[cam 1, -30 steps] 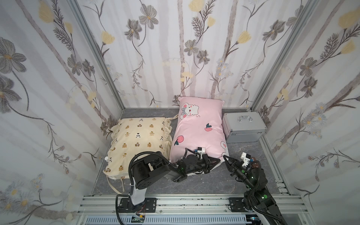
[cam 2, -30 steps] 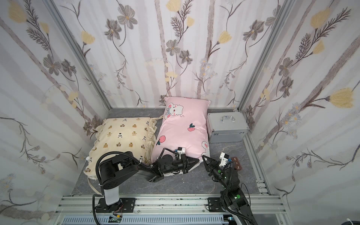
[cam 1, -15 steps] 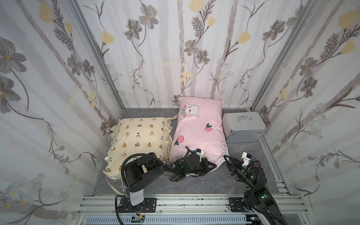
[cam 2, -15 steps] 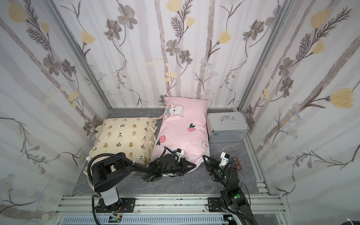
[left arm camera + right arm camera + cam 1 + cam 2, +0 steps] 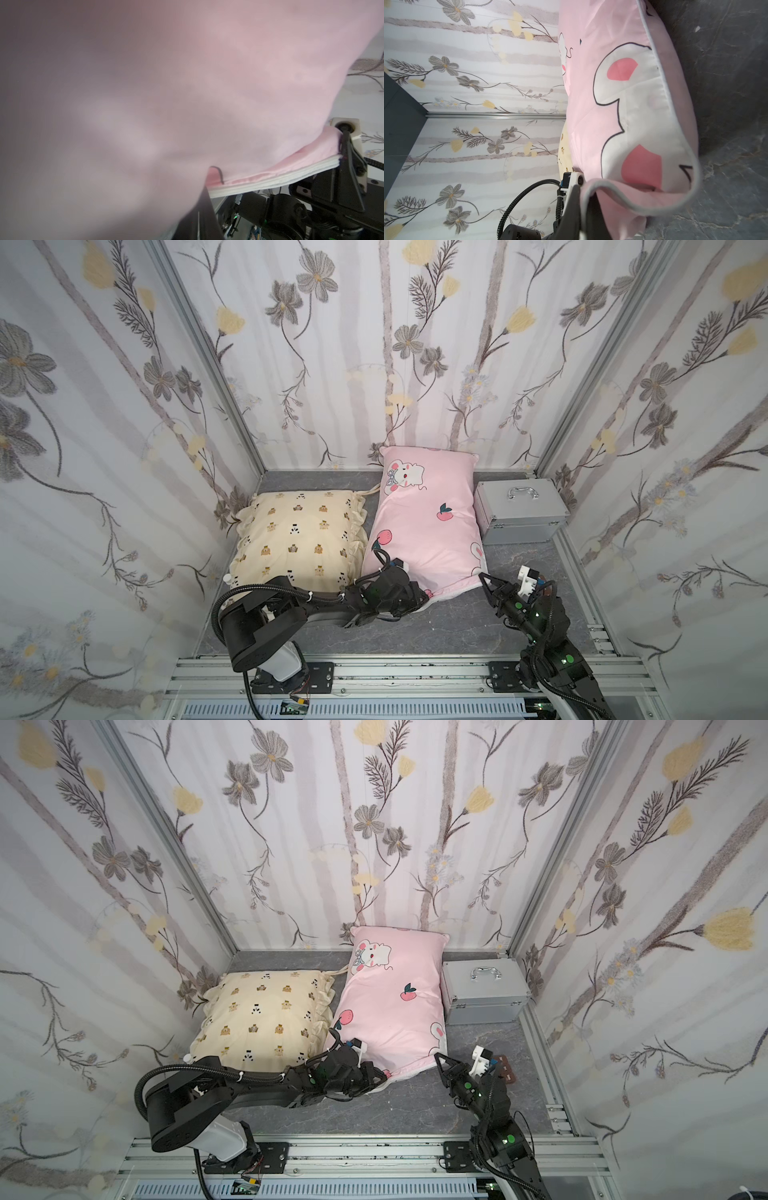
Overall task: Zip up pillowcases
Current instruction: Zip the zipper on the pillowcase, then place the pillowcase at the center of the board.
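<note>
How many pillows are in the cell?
2. The cream pillow printed with bears lies on the left; the pink pillow lies beside it in the middle, touching its ruffle, with the silver case on its right. No others visible.

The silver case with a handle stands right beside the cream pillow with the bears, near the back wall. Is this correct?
Not quite. The silver case stands beside the pink pillow, not the cream pillow. The cream one lies on the pink pillow's other side. Both top views show this. The rest is right.

Pink pillowcase (image 5: 583, 93) with rabbit print, on dark marbled floor (image 5: 726, 83), floral wall (image 5: 467, 83) behind
</note>
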`<state>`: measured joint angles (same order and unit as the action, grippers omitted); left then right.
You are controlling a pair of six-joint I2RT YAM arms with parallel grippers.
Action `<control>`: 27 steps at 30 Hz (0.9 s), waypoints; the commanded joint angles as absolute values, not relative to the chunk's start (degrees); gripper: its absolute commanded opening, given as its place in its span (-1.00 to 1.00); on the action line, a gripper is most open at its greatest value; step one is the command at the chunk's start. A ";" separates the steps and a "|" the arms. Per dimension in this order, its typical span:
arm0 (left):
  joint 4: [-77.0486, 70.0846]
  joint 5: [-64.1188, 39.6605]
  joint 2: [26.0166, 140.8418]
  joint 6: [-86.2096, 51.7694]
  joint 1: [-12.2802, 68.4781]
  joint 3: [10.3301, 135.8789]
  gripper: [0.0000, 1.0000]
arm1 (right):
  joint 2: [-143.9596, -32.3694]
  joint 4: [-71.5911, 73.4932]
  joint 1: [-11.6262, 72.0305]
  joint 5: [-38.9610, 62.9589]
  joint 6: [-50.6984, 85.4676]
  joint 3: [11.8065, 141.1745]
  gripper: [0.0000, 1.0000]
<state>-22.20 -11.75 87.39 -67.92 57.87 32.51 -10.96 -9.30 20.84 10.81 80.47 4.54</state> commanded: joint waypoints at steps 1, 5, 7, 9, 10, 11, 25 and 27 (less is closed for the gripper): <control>-9.07 -7.74 85.27 -63.48 57.06 31.73 -1.00 | -11.25 -19.08 20.83 7.99 78.29 6.16 -1.00; -3.82 -6.69 82.93 -61.56 56.24 30.87 -1.00 | -11.72 -21.40 20.84 6.35 76.29 9.67 -1.00; -1.77 -6.68 81.46 -60.98 55.65 30.13 -1.00 | -12.70 -23.09 20.88 5.19 74.67 12.17 -1.00; 2.02 -5.93 79.80 -59.46 55.14 30.12 -1.00 | -14.35 -24.85 20.84 3.84 72.27 15.23 -1.00; 3.68 -5.81 78.93 -58.79 54.87 29.96 -1.00 | -15.47 -25.75 20.89 3.07 70.89 16.83 -1.00; 4.63 -6.07 78.17 -58.33 54.47 29.69 -1.00 | -16.74 -26.48 20.91 2.37 69.48 18.49 -1.00; 18.31 -3.27 72.49 -53.23 52.84 29.75 -1.00 | -30.06 -32.95 17.49 -2.48 56.40 31.48 -1.00; 20.49 -2.57 70.35 -52.83 52.71 29.71 -1.00 | -30.90 -32.99 15.21 -0.77 54.70 32.14 -1.00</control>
<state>14.20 -5.50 72.31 -54.52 52.93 29.39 -29.95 -34.61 17.08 0.08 58.72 30.98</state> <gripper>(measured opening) 0.050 0.049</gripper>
